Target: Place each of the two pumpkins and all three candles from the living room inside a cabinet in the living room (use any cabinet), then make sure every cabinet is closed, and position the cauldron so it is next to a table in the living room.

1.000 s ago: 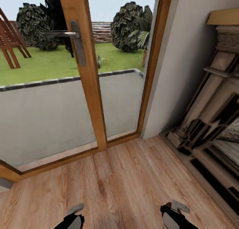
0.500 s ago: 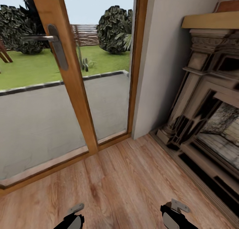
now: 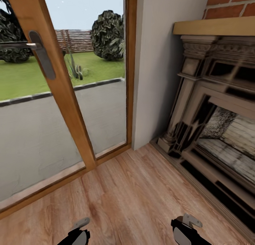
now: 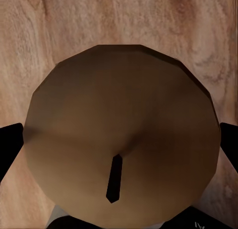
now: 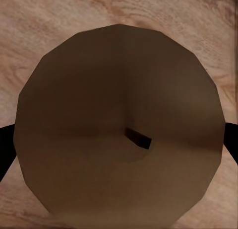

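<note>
In the left wrist view a tan candle (image 4: 121,105) with a dark wick faces the camera. My left gripper (image 4: 119,147) is shut on it, and a black finger (image 4: 9,147) shows at each side. In the right wrist view a second tan candle (image 5: 119,90) sits the same way in my right gripper (image 5: 119,144), which is shut on it with black fingers (image 5: 4,149) at both edges. Wooden floor lies below both candles. The pumpkins, cabinet, cauldron and table are out of view.
In the head view a glazed wooden door (image 3: 63,96) with a metal handle (image 3: 39,51) stands ahead on the left, with a patio and garden beyond it. A white wall corner (image 3: 156,78) and a fireplace (image 3: 219,113) under a brick wall stand on the right. My arms' ends (image 3: 78,234) (image 3: 186,230) show low over the wooden floor (image 3: 134,195).
The whole head view has swung to the right: the door and garden slid left in the picture and more of the fireplace came in. Both arms keep their place in the picture.
</note>
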Robot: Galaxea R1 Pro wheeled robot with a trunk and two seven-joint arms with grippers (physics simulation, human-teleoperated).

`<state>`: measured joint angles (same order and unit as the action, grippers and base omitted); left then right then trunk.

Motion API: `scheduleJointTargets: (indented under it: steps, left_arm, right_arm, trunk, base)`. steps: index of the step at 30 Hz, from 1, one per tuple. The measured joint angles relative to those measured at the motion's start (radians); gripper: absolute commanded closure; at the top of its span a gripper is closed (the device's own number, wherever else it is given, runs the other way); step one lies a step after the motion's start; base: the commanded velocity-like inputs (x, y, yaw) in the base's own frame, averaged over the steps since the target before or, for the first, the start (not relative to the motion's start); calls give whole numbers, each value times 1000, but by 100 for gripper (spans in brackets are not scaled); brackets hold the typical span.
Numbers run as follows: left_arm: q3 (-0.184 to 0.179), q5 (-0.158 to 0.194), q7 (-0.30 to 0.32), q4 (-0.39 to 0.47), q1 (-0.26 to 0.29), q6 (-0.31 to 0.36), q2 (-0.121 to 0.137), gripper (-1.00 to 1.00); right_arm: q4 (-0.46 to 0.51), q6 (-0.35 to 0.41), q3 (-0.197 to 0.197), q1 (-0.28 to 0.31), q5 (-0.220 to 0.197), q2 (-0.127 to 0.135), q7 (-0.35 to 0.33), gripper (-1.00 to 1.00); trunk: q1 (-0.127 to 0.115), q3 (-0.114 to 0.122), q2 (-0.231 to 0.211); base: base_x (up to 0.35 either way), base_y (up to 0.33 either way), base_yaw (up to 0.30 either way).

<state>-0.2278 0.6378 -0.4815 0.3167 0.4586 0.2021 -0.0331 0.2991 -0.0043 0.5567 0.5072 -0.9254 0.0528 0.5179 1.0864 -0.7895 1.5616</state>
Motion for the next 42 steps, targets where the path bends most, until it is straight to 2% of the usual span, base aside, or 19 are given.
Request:
scheduleJointTargets:
  steps: [27,42]
  left_arm:
    - [0,-1,0,-12,0,-1,-1,100]
    - [0,-1,0,-12,0,-1,-3,100]
  right_arm:
    - [0,-14,0,0,-4,1,-1,100]
    - [-1,-15,0,0,-4,0,-1,100]
  trunk:
    - [0,22,0]
    - [0,25,0]
  base:
    - [-1,0,-254]
    - [-80,0,-276]
